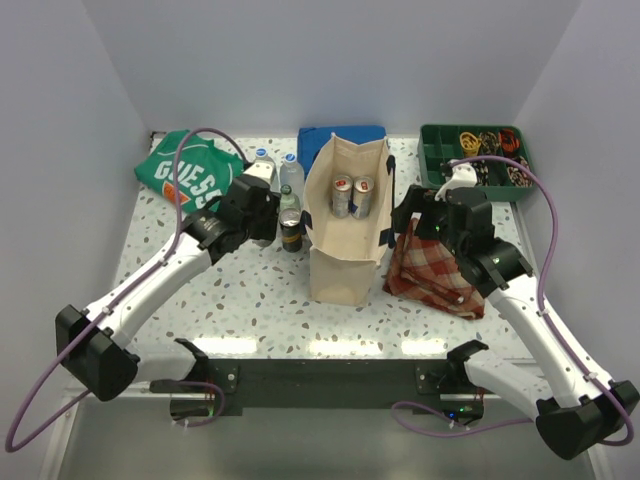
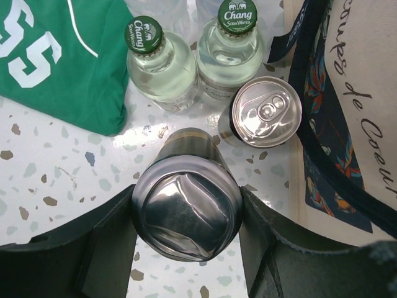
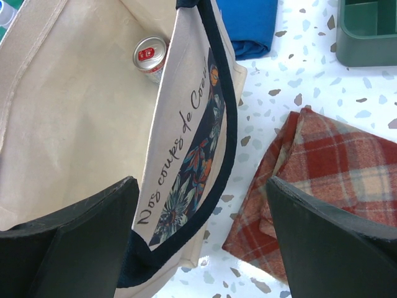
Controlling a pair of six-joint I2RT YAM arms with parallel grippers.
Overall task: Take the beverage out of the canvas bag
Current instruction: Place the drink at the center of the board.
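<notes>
Canvas bag (image 1: pixel 345 270) upright, two cans (image 1: pixel 342 197) inside, dark can (image 2: pixel 186 211) outside in left jaws

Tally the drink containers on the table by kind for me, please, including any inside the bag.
Red-and-silver cans in the canvas bag: 2
Dark cans outside it, one in the left hand: 2
Chang soda water bottles: 2
Blue-capped clear bottles: 2
Total: 8

1. A speckled white table (image 1: pixel 250 300) carries an upright canvas bag (image 1: pixel 335 270).
2. Left of the bag: two soda bottles (image 2: pixel 161 62), a dark can (image 2: pixel 265 112), a green shirt (image 1: pixel 185 170).
3. Behind the bag: a blue cloth (image 1: pixel 330 137).
4. Right of the bag: a plaid cloth (image 1: pixel 435 270), a green tray (image 1: pixel 438 160).
</notes>
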